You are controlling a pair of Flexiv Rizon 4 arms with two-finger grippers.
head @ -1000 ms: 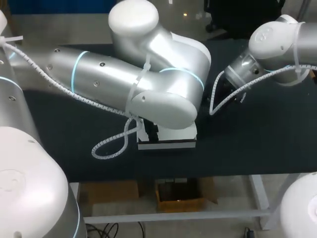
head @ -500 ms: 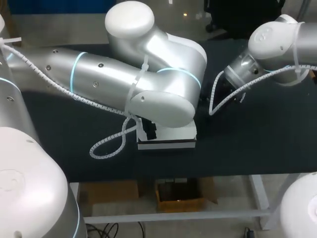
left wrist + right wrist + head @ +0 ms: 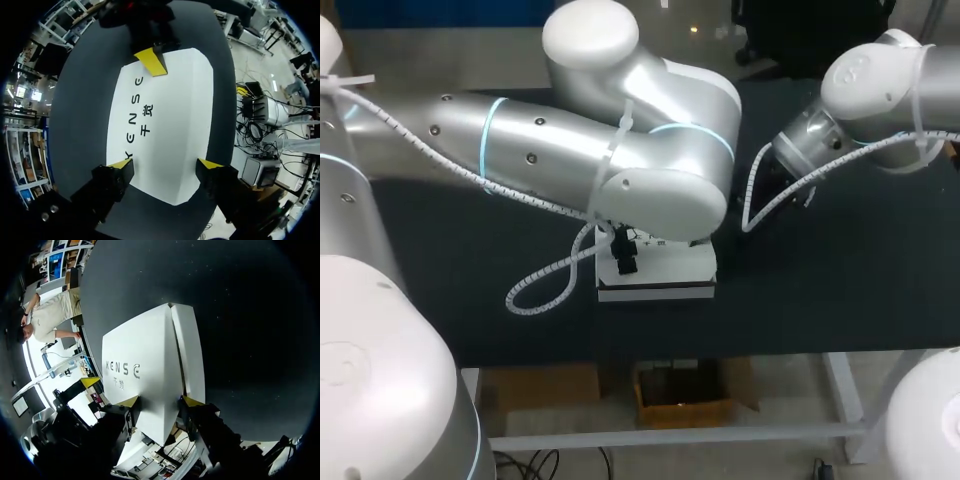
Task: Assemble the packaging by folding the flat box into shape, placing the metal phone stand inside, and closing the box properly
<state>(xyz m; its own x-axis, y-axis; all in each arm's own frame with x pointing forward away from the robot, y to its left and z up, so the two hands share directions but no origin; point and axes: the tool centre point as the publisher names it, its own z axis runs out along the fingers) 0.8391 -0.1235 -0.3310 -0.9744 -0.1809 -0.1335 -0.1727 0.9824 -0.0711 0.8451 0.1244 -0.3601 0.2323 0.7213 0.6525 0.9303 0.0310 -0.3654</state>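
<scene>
A black table (image 3: 840, 290) carries everything here, and on it lies a white box (image 3: 665, 272), printed face up, folded into shape with its top down flat. In the head view a dark strip runs along the box's front side.

The left arm (image 3: 550, 150) comes in from the left. Its thick wrist hangs right over the box and hides most of the top from above. In its own wrist view the left gripper (image 3: 165, 164) sits just above one end of the box. Its fingers stand spread wide, roughly one over each long edge, and hold nothing.

The right arm (image 3: 875, 85) comes in from the right and slants down toward the box; in the head view its end is hidden behind the left arm. The right gripper (image 3: 161, 400) is at the opposite end of the box, straddling the edge where the top meets a narrow side face — whether it grips the box I cannot tell.

A white spiral cable (image 3: 552, 268) loops off the left arm and down to the table just left of the box.
</scene>
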